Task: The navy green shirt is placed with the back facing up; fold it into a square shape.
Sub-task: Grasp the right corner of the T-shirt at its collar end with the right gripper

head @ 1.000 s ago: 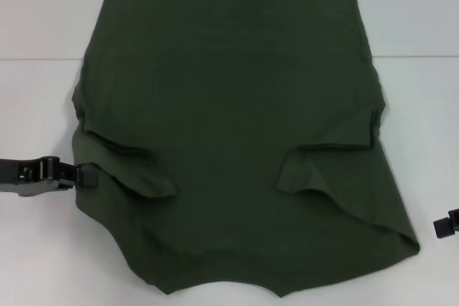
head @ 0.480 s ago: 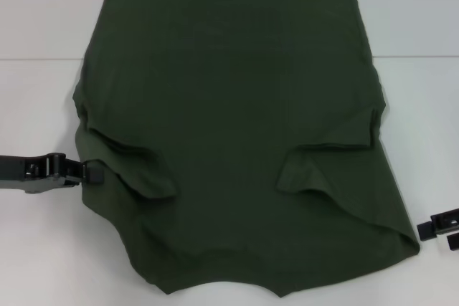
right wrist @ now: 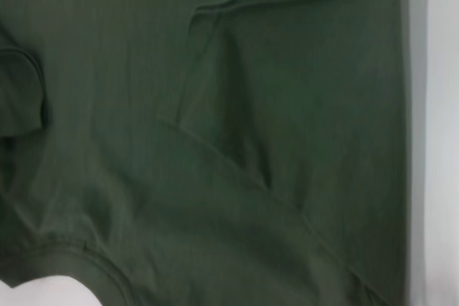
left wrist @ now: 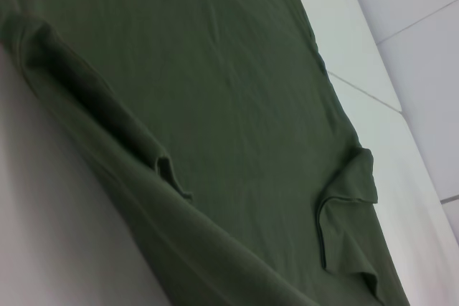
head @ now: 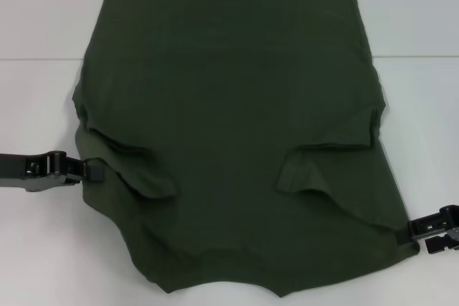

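In the head view, the near hem of the navy green shirt (head: 229, 141) is staying just inside the bottom edge, so its nearest points are still showing. The left gripper (head: 92, 173) is meeting the shirt's left edge — its fingertips are lying against dark cloth, too small to read. The right gripper (head: 417, 231) is being cropped by the right edge. Neither wrist view is showing its own fingers — only cloth and table (left wrist: 57, 249).
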Controlling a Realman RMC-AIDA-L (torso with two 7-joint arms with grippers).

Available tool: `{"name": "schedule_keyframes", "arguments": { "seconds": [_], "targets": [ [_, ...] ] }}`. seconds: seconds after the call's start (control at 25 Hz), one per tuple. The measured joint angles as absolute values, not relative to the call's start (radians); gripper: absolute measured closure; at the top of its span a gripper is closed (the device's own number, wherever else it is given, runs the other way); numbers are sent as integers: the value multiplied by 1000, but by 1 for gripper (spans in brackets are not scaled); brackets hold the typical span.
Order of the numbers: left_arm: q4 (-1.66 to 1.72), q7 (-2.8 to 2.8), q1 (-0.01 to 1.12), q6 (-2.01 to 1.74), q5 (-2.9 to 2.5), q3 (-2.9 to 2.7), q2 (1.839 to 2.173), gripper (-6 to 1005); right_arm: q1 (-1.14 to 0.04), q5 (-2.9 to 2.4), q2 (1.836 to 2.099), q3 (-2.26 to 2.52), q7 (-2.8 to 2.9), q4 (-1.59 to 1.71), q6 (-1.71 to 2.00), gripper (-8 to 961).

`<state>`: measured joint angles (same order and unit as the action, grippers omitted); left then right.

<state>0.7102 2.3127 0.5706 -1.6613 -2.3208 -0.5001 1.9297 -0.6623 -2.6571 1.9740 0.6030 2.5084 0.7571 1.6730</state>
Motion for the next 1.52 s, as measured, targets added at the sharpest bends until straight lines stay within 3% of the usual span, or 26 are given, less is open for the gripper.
{"name": "schedule_keyframes", "arguments": {
  "seconds": [1.52],
  "targets": [
    [710, 2307, 574, -1663, -2307, -500, 1931, 980, -694, -2659, 1996, 663, 2508, 716, 1605, 96]
  ]
}}
